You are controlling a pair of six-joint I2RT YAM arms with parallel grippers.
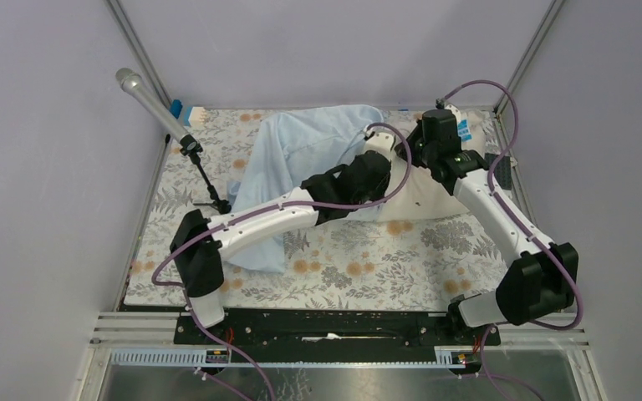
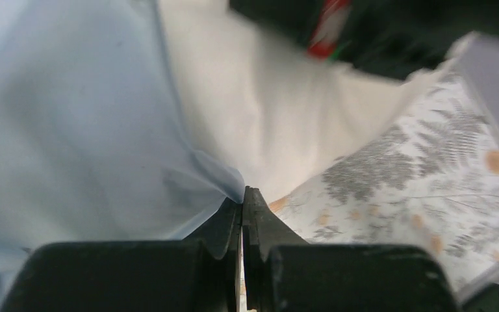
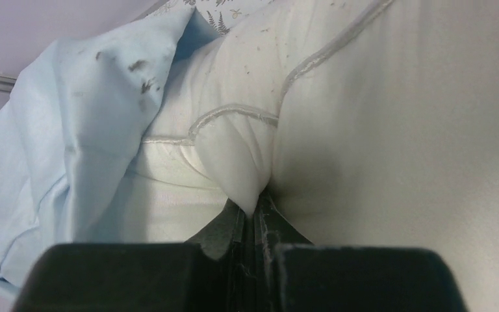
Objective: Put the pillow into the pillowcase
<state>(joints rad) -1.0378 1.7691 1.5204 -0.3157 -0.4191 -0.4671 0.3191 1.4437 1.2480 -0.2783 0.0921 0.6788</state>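
Top view. The pillowcase (image 1: 301, 142) lies at the far middle of the floral table cloth (image 1: 368, 259), its long axis on a diagonal from far right to near left. The pillow (image 1: 430, 202) lies just right of it, long axis left to right, its left part under the blue fabric and its right end near the table's right edge. My left arm stretches low, diagonally toward the far right. My right arm reaches forward and bends left, wrist above the pillow. A broad band of cloth lies between the pillow and my bases. A stand (image 1: 205, 171) is at the far left.

Left wrist. My left gripper (image 2: 242, 195) is closed, pinching the pillowcase's edge, with the pillow just beyond.

Right wrist. My right gripper (image 3: 256, 211) is clamped on a fold of the pillow; the pillowcase drapes to its left.
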